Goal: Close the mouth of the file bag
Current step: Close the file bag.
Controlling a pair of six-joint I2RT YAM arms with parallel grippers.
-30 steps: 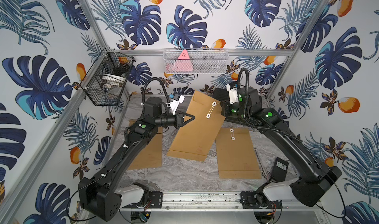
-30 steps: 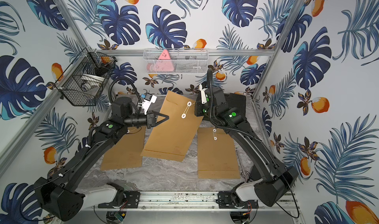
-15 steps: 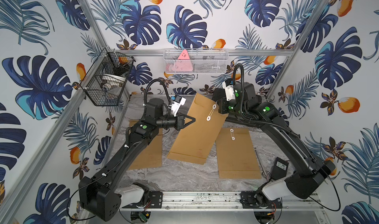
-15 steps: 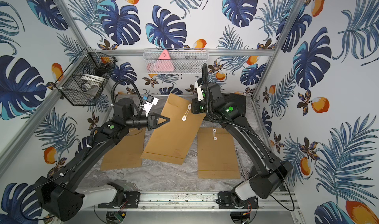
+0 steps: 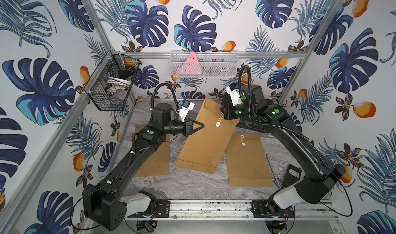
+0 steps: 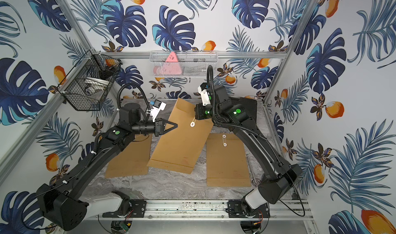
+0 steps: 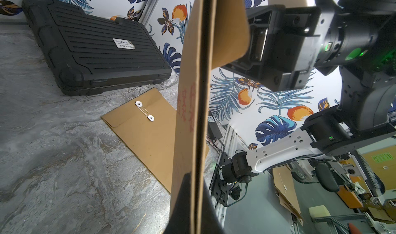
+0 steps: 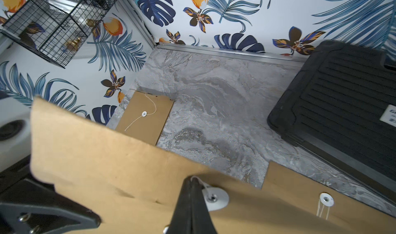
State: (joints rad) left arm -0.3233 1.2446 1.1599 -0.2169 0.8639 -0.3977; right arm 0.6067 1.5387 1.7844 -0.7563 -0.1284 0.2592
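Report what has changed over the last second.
The right gripper, shut on the string, shifted slightly toward the robot's left over the raised file bag; its arm swung with it. Nothing was taken or released. The left gripper stayed clamped on the bag's edge; the bag and the tied envelope stayed put.

Walls point(image 5: 194, 27) papered with blue leaves and orange fruit surround a grey marbled bench point(image 5: 182, 186). A black wire basket point(image 5: 110, 84) hangs on a side wall, a white mesh basket point(image 5: 216, 67) on the back rail point(image 5: 270, 54).
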